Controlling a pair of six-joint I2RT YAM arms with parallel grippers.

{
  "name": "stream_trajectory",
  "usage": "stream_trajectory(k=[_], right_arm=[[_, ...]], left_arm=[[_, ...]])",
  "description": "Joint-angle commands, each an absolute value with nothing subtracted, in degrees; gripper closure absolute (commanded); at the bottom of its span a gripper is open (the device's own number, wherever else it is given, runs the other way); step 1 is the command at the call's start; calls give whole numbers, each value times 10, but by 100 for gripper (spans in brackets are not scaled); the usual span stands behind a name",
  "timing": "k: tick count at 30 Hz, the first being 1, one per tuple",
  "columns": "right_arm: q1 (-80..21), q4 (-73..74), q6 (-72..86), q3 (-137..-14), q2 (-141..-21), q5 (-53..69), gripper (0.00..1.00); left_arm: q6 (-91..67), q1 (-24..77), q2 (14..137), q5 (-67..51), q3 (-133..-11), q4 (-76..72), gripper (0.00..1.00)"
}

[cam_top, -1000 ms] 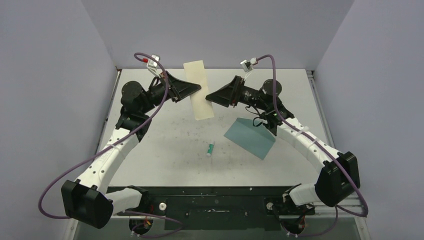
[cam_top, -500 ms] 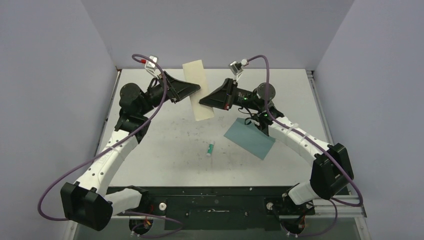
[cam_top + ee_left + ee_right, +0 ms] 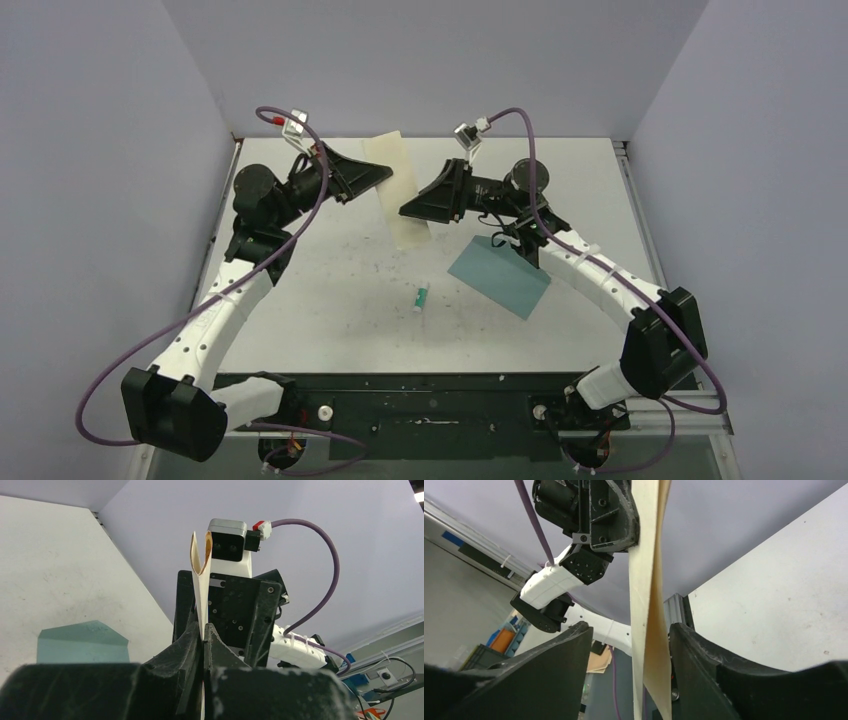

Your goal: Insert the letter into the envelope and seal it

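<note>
Left fingers (image 3: pixel 191 639) pressed together on the left long edge of the letter (image 3: pixel 201 585). No gap showed beside the sheet, so the left gripper (image 3: pixel 385 178) was clamped on it. The letter rose upright from that grip. Edge-on in the left wrist view, its two leaves were parted a little at the top, cream outside, tan-brown within.

Right fingers (image 3: pixel 569 655) stood apart with the same sheet hanging between them. There was daylight between the sheet and one finger. On the other side the sheet lay close against the finger; contact could not be judged. No squeeze showed, so the right gripper (image 3: pixel 405 211) straddled the letter without a visible grip.

From above, the two grippers faced each other over the far half of the bench (image 3: pixel 330 290), near its middle line. The letter was held in the air between them as a long pale strip running from the far edge toward the bench centre. The left gripper met it on the left side and the right gripper tip lay at its right side, lower down the strip.

The envelope (image 3: pixel 500 277) lay flat on the right half of the bench, turned at an angle, its far corner under the right arm. It was well apart from the letter.

A small white-and-green stick (image 3: pixel 422 296) lay near the bench centre, left of the envelope and not touching it.
</note>
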State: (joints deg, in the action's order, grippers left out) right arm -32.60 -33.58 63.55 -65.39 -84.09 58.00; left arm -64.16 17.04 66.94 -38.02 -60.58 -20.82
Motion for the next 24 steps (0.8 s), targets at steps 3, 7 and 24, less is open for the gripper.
stream_trajectory(k=[3, 7, 24], right_arm=[[-319, -390, 634, -689, -837, 548, 32], [-319, -440, 677, -688, -858, 543, 38], [-254, -62, 444, -710, -835, 419, 95]], left_arm=[[-622, 170, 668, -394, -621, -209, 100], [-626, 172, 668, -395, -612, -214, 100], [-538, 175, 677, -356, -621, -39, 60]])
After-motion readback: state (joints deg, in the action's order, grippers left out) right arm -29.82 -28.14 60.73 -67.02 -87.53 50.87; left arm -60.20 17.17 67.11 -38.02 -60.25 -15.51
